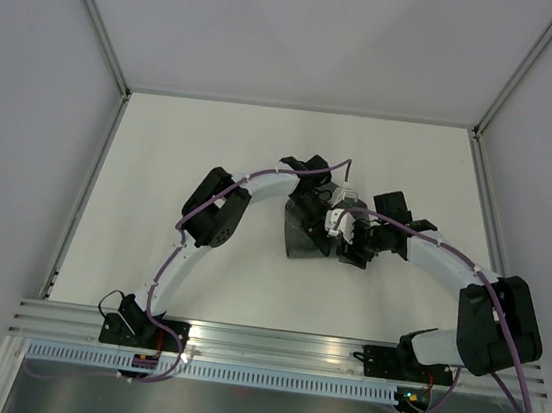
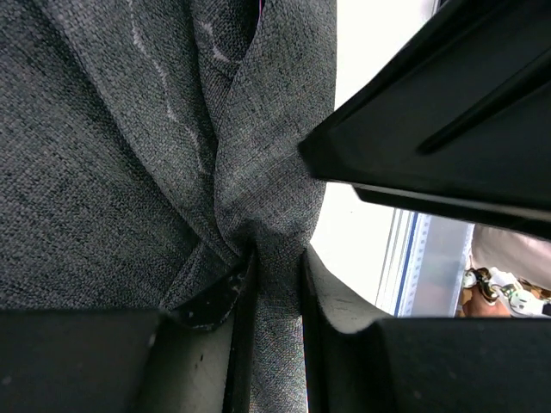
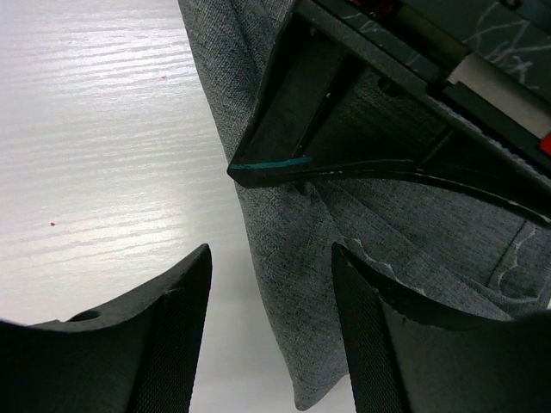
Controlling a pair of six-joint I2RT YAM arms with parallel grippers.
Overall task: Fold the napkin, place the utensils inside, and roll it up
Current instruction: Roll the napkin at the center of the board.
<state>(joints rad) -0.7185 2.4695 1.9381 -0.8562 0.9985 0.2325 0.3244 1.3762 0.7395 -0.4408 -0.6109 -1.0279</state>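
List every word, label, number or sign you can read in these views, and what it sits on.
No text can be read.
The napkin bears only pale stitching, no print.
The white-and-red patch on the left claw, seen from the right wrist, is too blurred to show any lettering.

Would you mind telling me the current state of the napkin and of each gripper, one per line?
napkin: bunched into folds, not laid flat, one fold pinched.
left gripper: shut on a fold of the napkin.
right gripper: open, the napkin's edge showing between its fingers, nothing gripped.
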